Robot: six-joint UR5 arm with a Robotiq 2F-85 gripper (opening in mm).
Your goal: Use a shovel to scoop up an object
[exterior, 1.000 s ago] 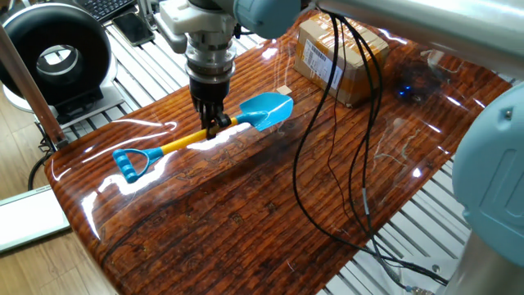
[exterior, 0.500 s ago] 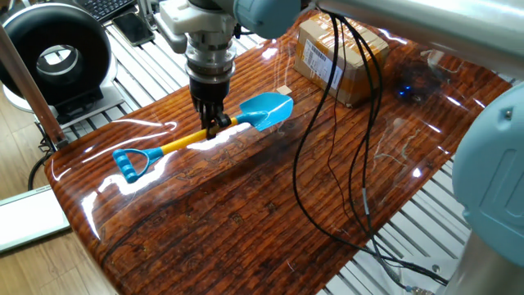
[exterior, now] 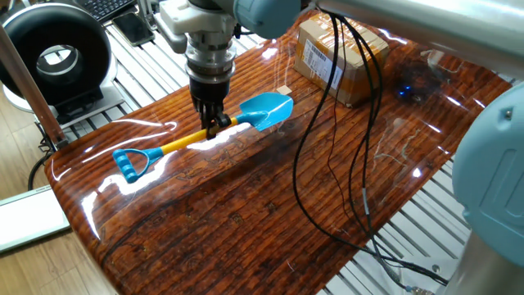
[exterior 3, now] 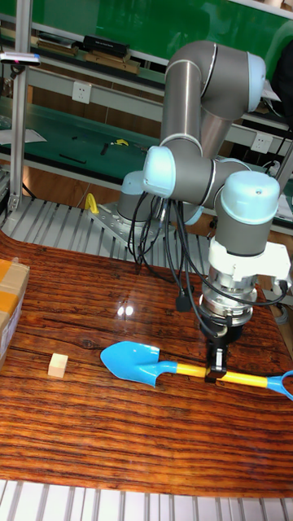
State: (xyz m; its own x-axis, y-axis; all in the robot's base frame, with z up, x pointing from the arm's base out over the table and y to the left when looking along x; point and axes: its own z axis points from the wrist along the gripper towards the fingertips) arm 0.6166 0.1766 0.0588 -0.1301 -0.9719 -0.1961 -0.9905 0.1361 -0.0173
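Partly hidden cube (exterior: 283,90) behind shovel (exterior: 266,110).

blue-bladed yellow-shafted shovel (exterior: 246,115), tan cube (exterior 3: 57,365), striped brown table (exterior: 246,213)

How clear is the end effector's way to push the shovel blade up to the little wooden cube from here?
Probably clear. The end effector is closed on the shovel's yellow shaft, and only bare table lies between the blade tip and the cube. The cardboard box sits beyond the cube, off the line.
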